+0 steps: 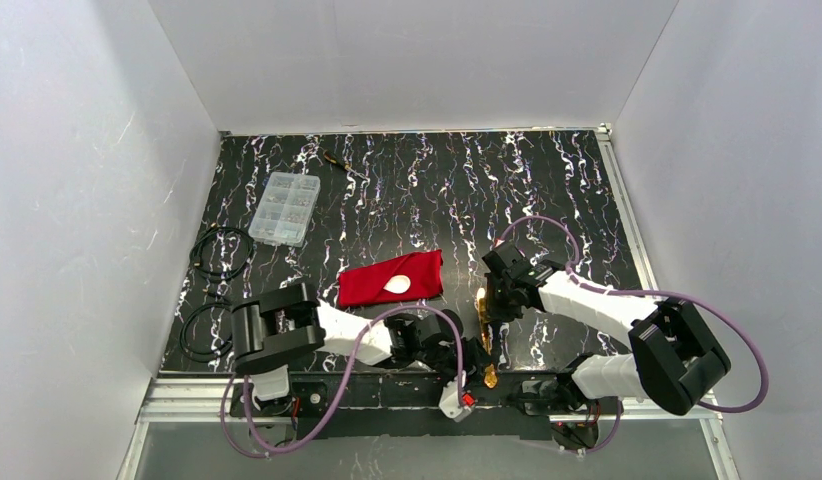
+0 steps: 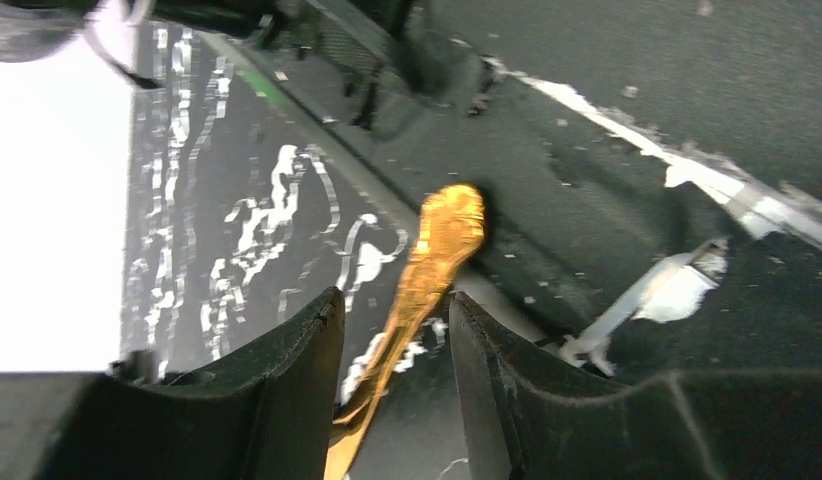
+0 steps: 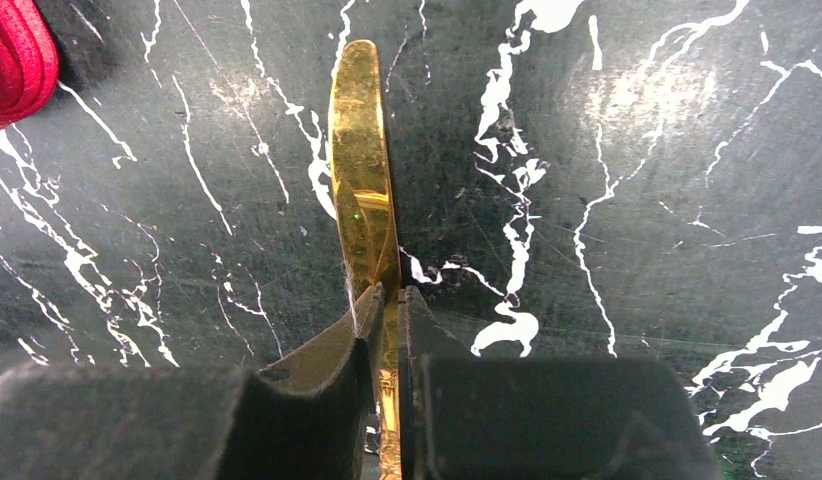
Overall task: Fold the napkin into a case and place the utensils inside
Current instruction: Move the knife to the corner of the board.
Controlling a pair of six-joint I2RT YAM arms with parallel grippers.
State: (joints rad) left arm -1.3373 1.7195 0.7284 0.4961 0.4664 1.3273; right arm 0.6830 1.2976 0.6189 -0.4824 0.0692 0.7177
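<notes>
Red napkin (image 1: 367, 285), folded to narrow rectangle, mid-frame on marbled table (image 1: 547, 200); white spoon (image 1: 397, 284) on top. Gold utensil (image 1: 490, 378) right of it, between right gripper (image 1: 492, 305) and left gripper (image 1: 472, 352).
Left wrist: fingers (image 2: 287, 380) spread either side of gold handle.
Right wrist: fingers (image 3: 352, 345) pinching gold utensil, held on edge; napkin at upper left corner.
</notes>
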